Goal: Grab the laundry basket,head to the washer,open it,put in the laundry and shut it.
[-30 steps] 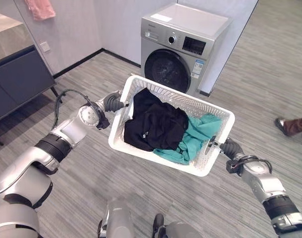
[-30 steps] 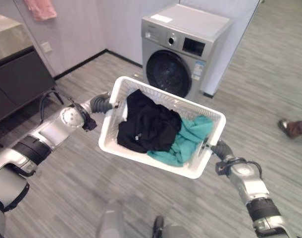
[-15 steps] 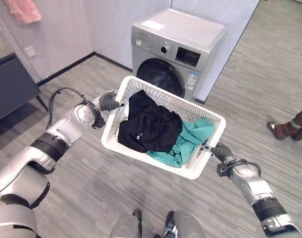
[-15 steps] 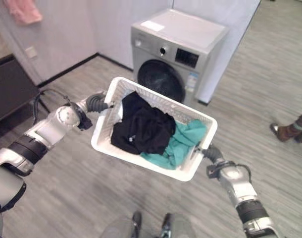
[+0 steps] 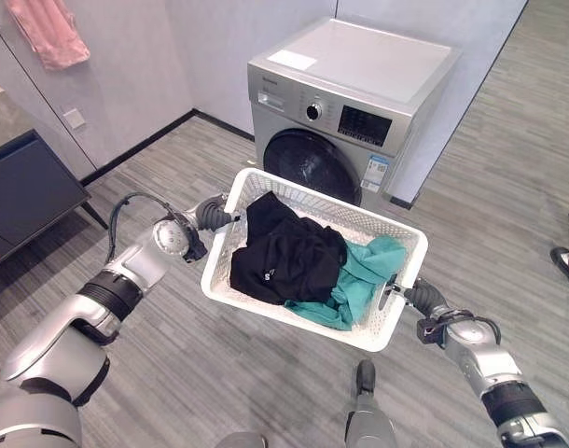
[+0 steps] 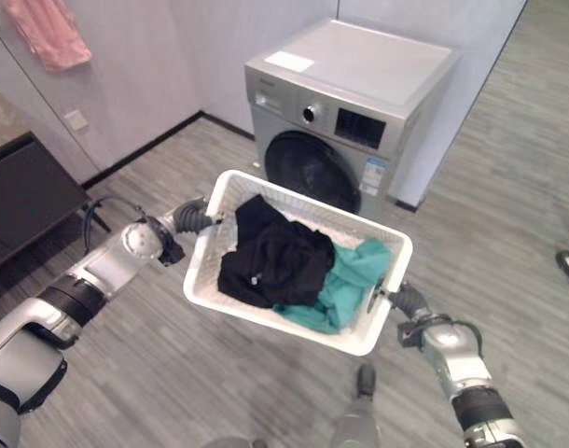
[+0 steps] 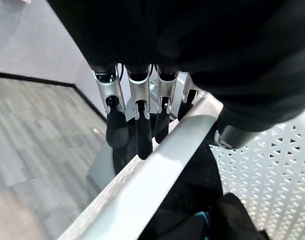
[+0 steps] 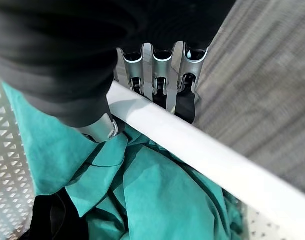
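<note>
The basket [image 5: 308, 322], both hands' fingers curled on its rim, left hand [image 7: 137, 125] and right hand [image 8: 162, 85], hangs mid-frame before the washer [image 5: 350, 103]; the carry is nearly over, so next comes setting it down to free a hand for the door [image 5: 308, 163].

Your work area has a grey wood-grain plank floor [image 5: 508, 187] with a dark skirting board [image 5: 145, 145] along the base of pale grey walls [image 5: 135, 56]. You have a dark low cabinet [image 5: 23, 191] on thin legs at one side, a wall socket [image 5: 75, 119] above it, and a pink cloth [image 5: 49, 33] hanging higher up. A person's shoe [image 5: 566, 266] shows at the far edge.
</note>
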Available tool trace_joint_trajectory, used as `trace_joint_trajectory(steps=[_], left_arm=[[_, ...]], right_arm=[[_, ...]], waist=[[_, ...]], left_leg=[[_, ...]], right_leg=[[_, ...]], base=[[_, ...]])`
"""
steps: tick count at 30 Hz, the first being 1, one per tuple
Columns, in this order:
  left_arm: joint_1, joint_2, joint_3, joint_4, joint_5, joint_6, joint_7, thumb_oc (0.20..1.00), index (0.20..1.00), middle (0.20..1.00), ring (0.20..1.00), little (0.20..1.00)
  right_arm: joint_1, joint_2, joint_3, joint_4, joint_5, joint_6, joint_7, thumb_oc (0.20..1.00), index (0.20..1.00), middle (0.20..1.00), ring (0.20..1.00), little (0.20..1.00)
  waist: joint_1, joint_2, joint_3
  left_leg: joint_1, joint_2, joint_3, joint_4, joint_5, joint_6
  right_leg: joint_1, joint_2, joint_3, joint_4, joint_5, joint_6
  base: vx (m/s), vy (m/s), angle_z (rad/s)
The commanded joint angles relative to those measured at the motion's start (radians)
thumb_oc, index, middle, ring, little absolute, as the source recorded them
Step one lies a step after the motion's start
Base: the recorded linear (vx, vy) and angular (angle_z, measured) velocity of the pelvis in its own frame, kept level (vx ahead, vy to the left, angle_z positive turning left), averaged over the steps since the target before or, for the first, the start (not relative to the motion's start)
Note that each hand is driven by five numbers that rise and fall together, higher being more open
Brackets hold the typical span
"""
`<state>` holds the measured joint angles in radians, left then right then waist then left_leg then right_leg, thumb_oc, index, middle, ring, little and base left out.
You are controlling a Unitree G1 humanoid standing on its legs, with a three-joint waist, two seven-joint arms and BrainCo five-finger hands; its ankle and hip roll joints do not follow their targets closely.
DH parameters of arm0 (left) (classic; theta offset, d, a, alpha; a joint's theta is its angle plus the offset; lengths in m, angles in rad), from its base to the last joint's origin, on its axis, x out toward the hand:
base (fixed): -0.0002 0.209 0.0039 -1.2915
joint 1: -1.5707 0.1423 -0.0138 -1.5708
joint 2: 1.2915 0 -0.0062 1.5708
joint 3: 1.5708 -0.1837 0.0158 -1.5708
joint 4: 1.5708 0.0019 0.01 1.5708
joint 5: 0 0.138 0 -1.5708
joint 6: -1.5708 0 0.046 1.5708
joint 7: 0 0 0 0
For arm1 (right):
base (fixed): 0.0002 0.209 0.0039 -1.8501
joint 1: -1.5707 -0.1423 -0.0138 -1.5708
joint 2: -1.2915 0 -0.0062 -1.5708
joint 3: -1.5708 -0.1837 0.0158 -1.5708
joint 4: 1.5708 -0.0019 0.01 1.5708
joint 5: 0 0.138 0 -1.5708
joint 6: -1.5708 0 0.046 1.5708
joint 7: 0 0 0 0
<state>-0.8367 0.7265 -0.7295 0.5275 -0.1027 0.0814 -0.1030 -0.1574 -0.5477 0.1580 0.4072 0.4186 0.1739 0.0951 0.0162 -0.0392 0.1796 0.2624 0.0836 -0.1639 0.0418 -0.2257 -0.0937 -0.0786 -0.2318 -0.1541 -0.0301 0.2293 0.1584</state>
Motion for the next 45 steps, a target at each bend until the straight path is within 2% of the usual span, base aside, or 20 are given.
trace_joint_trajectory(steps=[1, 2, 3, 4, 5, 7, 8, 9, 10, 11, 12, 13, 15, 17, 20, 22, 27, 37, 38, 45], left_arm=[[-0.062, 0.05, 0.082, -0.005, -0.005, -0.079, 0.027, 0.2, 0.2, 0.2, 0.2, 0.2], [-0.049, 0.053, 0.091, -0.008, -0.009, -0.077, 0.03, 0.2, 0.2, 0.2, 0.2, 0.2], [-0.041, 0.079, 0.105, -0.011, -0.022, -0.059, 0.025, 0.2, 0.2, 0.2, 0.2, 0.2], [-0.042, 0.081, 0.106, -0.012, -0.023, -0.058, 0.025, 0.2, 0.2, 0.2, 0.2, 0.2], [-0.047, 0.094, 0.12, -0.022, -0.039, -0.054, 0.031, 0.2, 0.2, 0.2, 0.2, 0.2], [-0.054, 0.092, 0.127, -0.023, -0.045, -0.042, 0.031, 0.2, 0.2, 0.2, 0.2, 0.2], [-0.066, 0.089, 0.135, -0.022, -0.065, -0.043, 0.025, 0.2, 0.2, 0.2, 0.2, 0.2], [-0.066, 0.088, 0.135, -0.022, -0.065, -0.043, 0.025, 0.2, 0.2, 0.2, 0.2, 0.2], [-0.07, 0.092, 0.134, -0.026, -0.072, -0.047, 0.025, 0.2, 0.2, 0.2, 0.2, 0.2], [-0.071, 0.095, 0.134, -0.028, -0.081, -0.051, 0.03, 0.2, 0.2, 0.2, 0.2, 0.2], [-0.07, 0.091, 0.13, -0.027, -0.084, -0.055, 0.034, 0.2, 0.2, 0.2, 0.2, 0.2], [-0.069, 0.087, 0.136, -0.025, -0.08, -0.066, 0.052, 0.2, 0.2, 0.2, 0.2, 0.2], [-0.085, 0.079, 0.123, 0.015, -0.089, -0.074, 0.052, 0.2, 0.2, 0.2, 0.2, 0.2], [-0.087, 0.069, 0.116, 0.013, -0.083, -0.075, 0.054, 0.2, 0.2, 0.2, 0.2, 0.2], [-0.089, 0.074, 0.118, 0.01, -0.08, -0.077, 0.056, 0.2, 0.2, 0.2, 0.2, 0.2], [-0.086, 0.083, 0.111, 0.007, -0.084, -0.082, 0.056, 0.2, 0.2, 0.2, 0.2, 0.2], [-0.043, 0.098, 0.129, -0.004, -0.083, -0.081, 0.055, 0.2, 0.2, 0.2, 0.2, 0.2], [0.041, 0.12, 0.181, -0.029, -0.071, -0.078, 0.04, 0.2, 0.2, 0.2, 0.2, 0.2], [0.303, -0.129, 0.456, -0.138, 0.159, -0.037, 0.185, 0.2, 0.2, 0.2, 0.2, 0.2], [0.296, -0.138, 0.452, -0.135, 0.16, -0.035, 0.183, 0.2, 0.2, 0.2, 0.2, 0.2]], right_arm=[[-0.079, -0.13, -0.13, -0.067, 0.047, -0.09, -0.02, 0.2, 0.2, 0.2, 0.2, 0.2], [-0.085, -0.145, -0.125, -0.071, 0.041, -0.09, -0.024, 0.2, 0.2, 0.2, 0.2, 0.2], [-0.115, -0.178, -0.113, -0.06, 0.035, -0.083, -0.04, 0.2, 0.2, 0.2, 0.2, 0.2], [-0.118, -0.177, -0.112, -0.059, 0.035, -0.083, -0.04, 0.2, 0.2, 0.2, 0.2, 0.2], [-0.124, -0.191, -0.11, -0.074, 0.013, -0.087, -0.052, 0.2, 0.2, 0.2, 0.2, 0.2], [-0.118, -0.206, -0.13, -0.088, 0.01, -0.087, -0.067, 0.2, 0.2, 0.2, 0.2, 0.2], [-0.115, -0.228, -0.148, -0.083, 0.005, -0.081, -0.073, 0.2, 0.2, 0.2, 0.2, 0.2], [-0.113, -0.229, -0.149, -0.083, 0.005, -0.08, -0.073, 0.2, 0.2, 0.2, 0.2, 0.2], [-0.108, -0.244, -0.159, -0.081, 0.007, -0.081, -0.074, 0.2, 0.2, 0.2, 0.2, 0.2], [-0.102, -0.253, -0.165, -0.081, 0.0, -0.08, -0.075, 0.2, 0.2, 0.2, 0.2, 0.2], [-0.094, -0.259, -0.166, -0.078, -0.009, -0.084, -0.076, 0.2, 0.2, 0.2, 0.2, 0.2], [-0.096, -0.258, -0.167, -0.074, -0.023, -0.089, -0.082, 0.2, 0.2, 0.2, 0.2, 0.2], [-0.101, -0.258, -0.167, -0.045, -0.009, -0.092, -0.079, 0.2, 0.2, 0.2, 0.2, 0.2], [-0.088, -0.243, -0.186, -0.049, -0.001, -0.1, -0.084, 0.2, 0.2, 0.2, 0.2, 0.2], [-0.071, -0.215, -0.189, -0.048, -0.006, -0.104, -0.08, 0.2, 0.2, 0.2, 0.2, 0.2], [-0.058, -0.184, -0.178, -0.037, -0.017, -0.107, -0.074, 0.2, 0.2, 0.2, 0.2, 0.2], [-0.04, -0.145, -0.174, -0.014, -0.024, -0.107, -0.071, 0.2, 0.2, 0.2, 0.2, 0.2], [-0.016, -0.119, -0.193, 0.004, -0.042, -0.106, -0.069, 0.2, 0.2, 0.2, 0.2, 0.2], [0.022, 0.059, -0.027, 0.052, -0.179, -0.073, -0.057, 0.2, 0.2, 0.2, 0.2, 0.2], [0.029, 0.06, -0.026, 0.046, -0.187, -0.07, -0.055, 0.2, 0.2, 0.2, 0.2, 0.2]], waist=[[-0.016, 0.028, -0.065], [-0.02, 0.024, -0.07], [-0.013, 0.006, -0.053], [-0.021, 0.009, -0.056], [-0.005, -0.001, -0.036], [-0.006, -0.017, -0.029], [-0.001, -0.013, -0.026], [0.003, -0.017, -0.023], [0.002, -0.013, -0.022], [0.005, -0.006, -0.023], [0.018, 0.003, -0.022], [0.022, 0.0, -0.014], [0.017, 0.026, -0.026], [0.011, 0.037, -0.032], [0.02, 0.043, -0.041], [0.032, 0.052, -0.059], [0.044, 0.055, -0.075], [0.058, 0.058, -0.09], [0.017, 0.043, -0.093], [0.019, 0.039, -0.092]], left_leg=[[-0.092, 0.097, 0.09, 0.107, 0.082, 0.021], [-0.107, 0.125, 0.104, 0.173, 0.142, 0.013], [-0.228, 0.143, 0.079, 0.447, 0.245, 0.035], [-0.251, 0.144, 0.067, 0.473, 0.236, 0.035], [-0.3, 0.141, 0.036, 0.599, 0.27, 0.059], [-0.36, 0.145, 0.044, 0.634, 0.273, 0.079], [-0.386, 0.139, 0.061, 0.493, 0.237, 0.071], [-0.37, 0.136, 0.069, 0.476, 0.242, 0.072], [-0.388, 0.146, 0.08, 0.382, 0.238, 0.058], [-0.391, 0.153, 0.099, 0.252, 0.251, 0.039], [-0.373, 0.155, 0.112, 0.105, 0.313, 0.021], [-0.39, 0.164, 0.127, 0.088, 0.321, 0.005], [-0.346, 0.156, 0.113, 0.022, 0.321, -0.001], [-0.349, 0.156, 0.127, 0.053, 0.324, -0.017], [-0.33, 0.139, 0.118, 0.042, 0.304, -0.016], [-0.292, 0.119, 0.097, 0.006, 0.282, -0.012], [-0.255, 0.099, 0.103, -0.018, 0.259, 0.002], [-0.225, 0.075, 0.104, -0.043, 0.232, 0.02], [-0.214, -0.011, 0.072, -0.129, 0.176, 0.044], [-0.208, -0.008, 0.071, -0.129, 0.173, 0.043]], right_leg=[[-0.014, -0.003, 0.002, 0.074, -0.124, 0.047], [0.001, 0.019, -0.008, 0.078, -0.142, 0.025], [0.041, 0.057, -0.01, 0.078, -0.168, -0.031], [0.035, 0.058, -0.017, 0.079, -0.167, -0.031], [0.064, 0.096, 0.006, 0.07, -0.182, -0.065], [0.097, 0.114, 0.007, 0.042, -0.196, -0.082], [0.118, 0.12, 0.013, 0.014, -0.204, -0.073], [0.124, 0.116, 0.016, 0.01, -0.204, -0.073], [0.13, 0.114, 0.006, 0.001, -0.21, -0.063], [0.138, 0.111, -0.001, -0.005, -0.218, -0.057], [0.149, 0.112, -0.003, 0.0, -0.23, -0.055], [0.162, 0.105, -0.009, -0.002, -0.241, -0.056], [0.163, 0.117, -0.003, -0.006, -0.244, -0.044], [0.182, 0.102, -0.014, -0.024, -0.247, -0.044], [0.194, 0.094, -0.01, -0.031, -0.249, -0.039], [0.199, 0.081, -0.009, -0.027, -0.251, -0.031], [0.202, 0.06, -0.008, -0.014, -0.257, -0.019], [0.208, 0.036, -0.017, -0.017, -0.254, -0.002], [0.163, -0.011, 0.037, -0.053, -0.212, -0.009], [0.179, -0.01, 0.023, -0.054, -0.219, -0.009]], base=[[0.16, -0.233, 0.18], [0.24, -0.508, 0.15], [0.13, -0.384, 0.0], [0.11, -0.462, -0.21], [0.05, -0.245, -0.36], [0.15, -0.249, -0.3], [0.18, -0.097, -0.18], [0.18, 0.023, -0.2], [0.12, 0.071, -0.21], [0.18, 0.112, -0.39], [0.17, 0.096, -0.4], [0.16, 0.086, -0.35], [0.13, 0.087, -0.29], [0.12, 0.074, -0.24], [0.13, 0.063, 0.03], [0.14, 0.092, 0.15], [0.09, 0.077, 0.21], [0.05, 0.04, 0.01], [0.0, 0.0, 0.0], [0.03, -0.004, 0.0]])
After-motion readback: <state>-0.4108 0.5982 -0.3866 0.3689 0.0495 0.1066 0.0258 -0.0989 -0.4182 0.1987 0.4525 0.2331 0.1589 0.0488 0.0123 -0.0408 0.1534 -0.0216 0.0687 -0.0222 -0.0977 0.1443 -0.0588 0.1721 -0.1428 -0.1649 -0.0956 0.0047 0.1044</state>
